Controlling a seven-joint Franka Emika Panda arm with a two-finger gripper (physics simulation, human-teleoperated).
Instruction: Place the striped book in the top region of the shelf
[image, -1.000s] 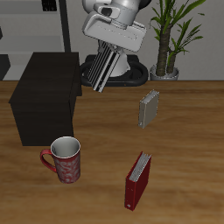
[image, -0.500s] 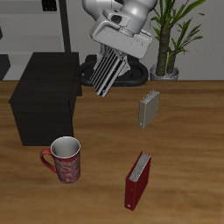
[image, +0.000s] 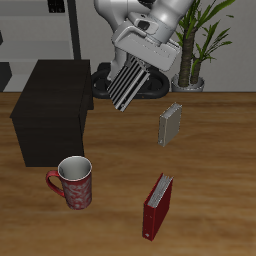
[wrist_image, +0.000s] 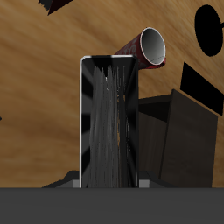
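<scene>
The striped book (image: 129, 83), with black-and-white stripes, hangs tilted in the air from my gripper (image: 141, 62), which is shut on its upper end. It is beside and above the back corner of the black shelf (image: 50, 108). In the wrist view the book (wrist_image: 109, 122) fills the middle, its edge facing the camera, and the shelf (wrist_image: 188, 140) shows behind it. My fingertips are hidden by the book and the gripper body.
A red patterned mug (image: 74, 182) stands before the shelf near the front edge. A dark red book (image: 156, 206) and a plain grey book (image: 170, 124) stand upright on the table. A potted plant (image: 190, 45) is at the back.
The gripper has carried the striped book a little sideways away from the shelf, and the book has tilted more. Nothing else moved.
</scene>
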